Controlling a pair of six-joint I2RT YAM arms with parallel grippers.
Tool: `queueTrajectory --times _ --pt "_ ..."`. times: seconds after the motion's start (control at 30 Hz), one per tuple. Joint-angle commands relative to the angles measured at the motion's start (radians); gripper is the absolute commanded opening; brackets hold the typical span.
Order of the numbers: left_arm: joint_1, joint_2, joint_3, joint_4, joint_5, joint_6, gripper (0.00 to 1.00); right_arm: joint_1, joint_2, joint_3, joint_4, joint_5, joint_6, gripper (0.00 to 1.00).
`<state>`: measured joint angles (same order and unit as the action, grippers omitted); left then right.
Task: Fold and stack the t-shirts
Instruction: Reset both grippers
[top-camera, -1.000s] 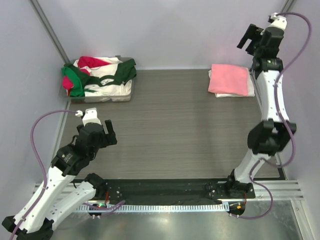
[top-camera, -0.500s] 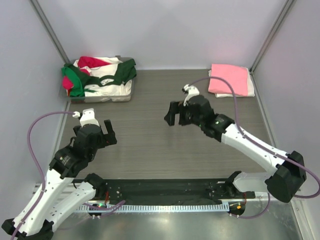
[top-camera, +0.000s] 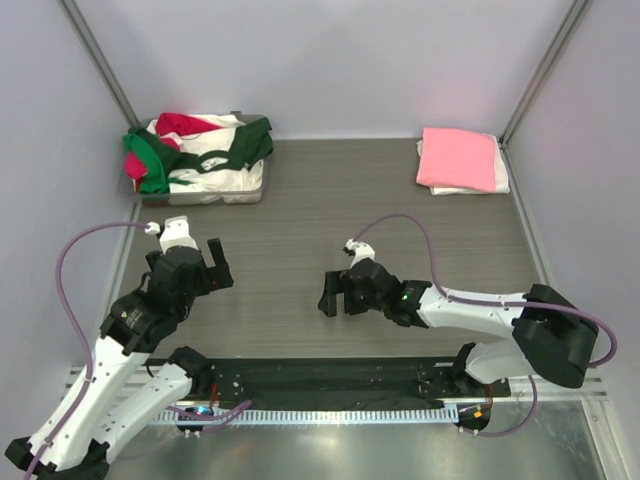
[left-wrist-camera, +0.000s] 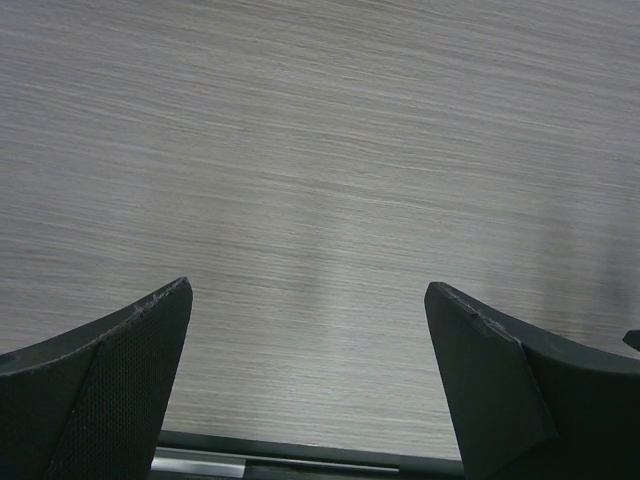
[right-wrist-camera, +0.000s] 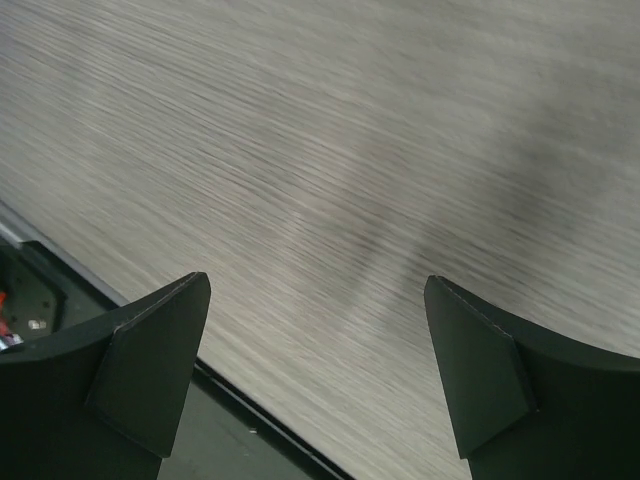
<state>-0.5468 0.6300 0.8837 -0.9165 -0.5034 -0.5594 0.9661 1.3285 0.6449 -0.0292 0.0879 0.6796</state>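
A folded salmon-pink t-shirt (top-camera: 457, 157) lies on a folded white t-shirt (top-camera: 499, 176) at the back right of the table. A heap of dark green, red and white t-shirts (top-camera: 198, 151) fills a clear tray (top-camera: 205, 196) at the back left. My left gripper (top-camera: 212, 262) is open and empty over bare table at the near left. My right gripper (top-camera: 333, 293) is open and empty low over the table's near middle. Both wrist views show only wood-grain table between the open fingers (left-wrist-camera: 110, 370) (right-wrist-camera: 140, 375).
Grey walls close in the table on three sides. A black rail (top-camera: 320, 380) with the arm bases runs along the near edge; it shows at the bottom of the right wrist view (right-wrist-camera: 60, 290).
My right arm has swung down from high at the back right, across the middle, to low over the near middle of the table. The left arm has barely moved.
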Motion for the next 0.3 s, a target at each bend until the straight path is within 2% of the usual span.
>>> queueTrajectory --times 0.0,0.23,0.27 --pt "0.01 0.008 -0.005 0.039 -0.004 0.015 1.0 0.002 -0.043 -0.08 0.173 0.038 0.035 0.95" --pt "0.031 0.017 -0.005 0.041 -0.006 0.015 1.0 0.002 -0.133 -0.174 0.271 0.041 0.02 0.99" --pt "0.034 0.017 -0.005 0.041 -0.006 0.015 1.0 0.002 -0.162 -0.174 0.241 0.099 0.043 1.0"
